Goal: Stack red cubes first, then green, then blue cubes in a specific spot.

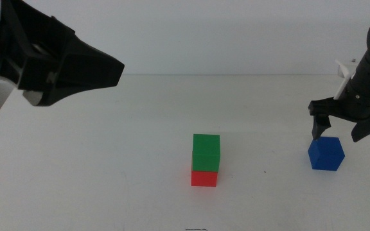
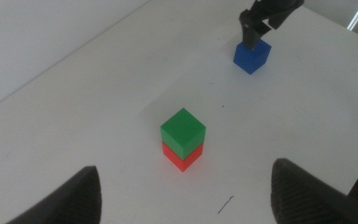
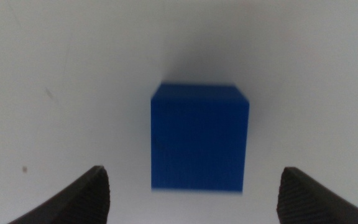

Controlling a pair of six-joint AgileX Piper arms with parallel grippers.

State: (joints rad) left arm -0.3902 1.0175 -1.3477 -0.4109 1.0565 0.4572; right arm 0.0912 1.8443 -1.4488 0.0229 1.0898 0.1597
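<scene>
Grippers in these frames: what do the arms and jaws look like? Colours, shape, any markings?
Both are matte black. The left gripper ends a bulky, angular black housing with a pale patch underneath. The right gripper has two short tapered jaws on a black crossbar, below a black cylindrical link with a white part beside it. Wrist views show ribbed, rounded jaw tips. No markings or cables visible.

The red cube (image 1: pixel 203 178) shows only its lower part in the middle view, its top face hidden under the green cube (image 1: pixel 206 152). The right gripper (image 1: pixel 343 131) covers part of the blue cube's (image 1: pixel 326 154) top edge. In the right wrist view the blue cube's near edge is blurred. The left gripper (image 1: pixel 76 70) is cut off by the picture's left edge.
</scene>
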